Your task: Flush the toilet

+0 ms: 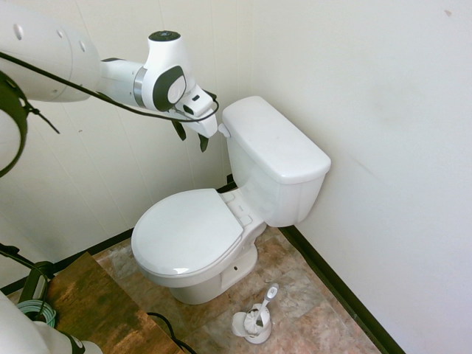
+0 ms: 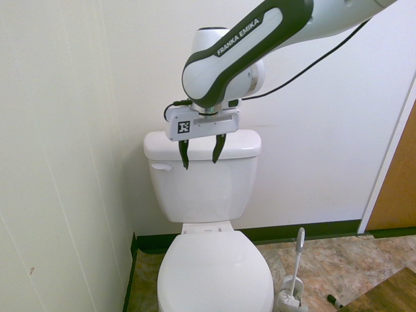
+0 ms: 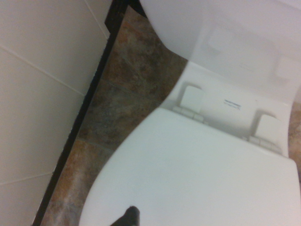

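Note:
The white toilet (image 1: 276,158) stands in the corner with its oval seat lid (image 1: 188,232) down. Its small white flush lever (image 1: 223,130) sticks out from the tank's front corner nearest the side wall. My gripper (image 1: 192,137) hangs fingers-down in front of the tank's upper edge, a short way from the lever and not touching it. In the second exterior view the gripper (image 2: 199,161) is open and empty, and the lever (image 2: 160,167) sits just to its left on the tank (image 2: 201,188). The wrist view shows the lid (image 3: 202,174) and its hinges from above.
A white toilet brush in its holder (image 1: 258,317) stands on the tiled floor beside the bowl. The side wall (image 2: 65,162) is close to the lever's side of the tank. A wooden board (image 1: 88,302) lies at the near right, and a wooden door (image 2: 396,188) at the far right.

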`<state>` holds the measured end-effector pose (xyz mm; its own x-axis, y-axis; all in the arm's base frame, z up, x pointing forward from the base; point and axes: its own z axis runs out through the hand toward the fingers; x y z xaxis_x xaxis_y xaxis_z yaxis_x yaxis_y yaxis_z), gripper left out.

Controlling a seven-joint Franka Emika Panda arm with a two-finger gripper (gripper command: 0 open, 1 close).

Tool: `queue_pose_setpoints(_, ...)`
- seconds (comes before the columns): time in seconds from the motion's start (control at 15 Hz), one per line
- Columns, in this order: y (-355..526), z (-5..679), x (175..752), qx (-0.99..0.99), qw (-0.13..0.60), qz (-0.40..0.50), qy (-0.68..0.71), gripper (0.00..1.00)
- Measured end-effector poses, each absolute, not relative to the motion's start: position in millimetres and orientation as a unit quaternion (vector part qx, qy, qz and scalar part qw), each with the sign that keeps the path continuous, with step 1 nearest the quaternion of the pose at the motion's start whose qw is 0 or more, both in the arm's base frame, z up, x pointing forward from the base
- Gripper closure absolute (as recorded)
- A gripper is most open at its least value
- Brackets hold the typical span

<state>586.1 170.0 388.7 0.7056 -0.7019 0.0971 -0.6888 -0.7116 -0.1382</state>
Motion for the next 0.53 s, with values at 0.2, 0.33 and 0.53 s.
queue_pose_setpoints(0.2, 187, 387, 614, -0.923, 0.053, -0.078, 0.372, 0.0)
queue_pose_setpoints(0.33, 190, 392, 634, -0.921, 0.059, -0.087, 0.374, 0.0)
queue_pose_setpoints(0.53, 190, 388, 643, -0.921, 0.053, -0.086, 0.375, 0.0)
